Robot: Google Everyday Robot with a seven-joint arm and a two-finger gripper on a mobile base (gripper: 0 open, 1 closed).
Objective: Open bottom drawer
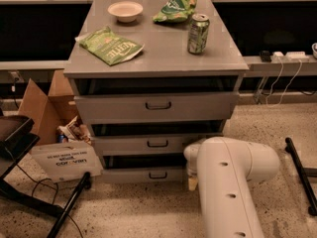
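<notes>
We see the grey cabinet first, the biggest thing here, and we place everything else by it. Against its lower right corner stands the white arm, a thick rounded link rising from the floor in front of the cabinet and bending left at its top, so that its wrist points down along the cabinet's right edge. To the cabinet's left leans an open cardboard box, with a white printed sign propped before it. In the cabinet's face we count three fronts: the tall top drawer, the middle drawer and, lowest and slimmest, the bottom drawer at the cabinet's foot just above the floor, a dark gap over it, its front about level with the one above. On the cabinet's top lie a flat green chip bag at the left front, a crumpled green bag at the back, a pale bowl at the back left and an upright green can at the right. The gripper hangs low just beside the bottom drawer's right end, well right of its small dark loop handle; only a pale tip shows below the wrist, and we cannot tell whether it is open or closed
</notes>
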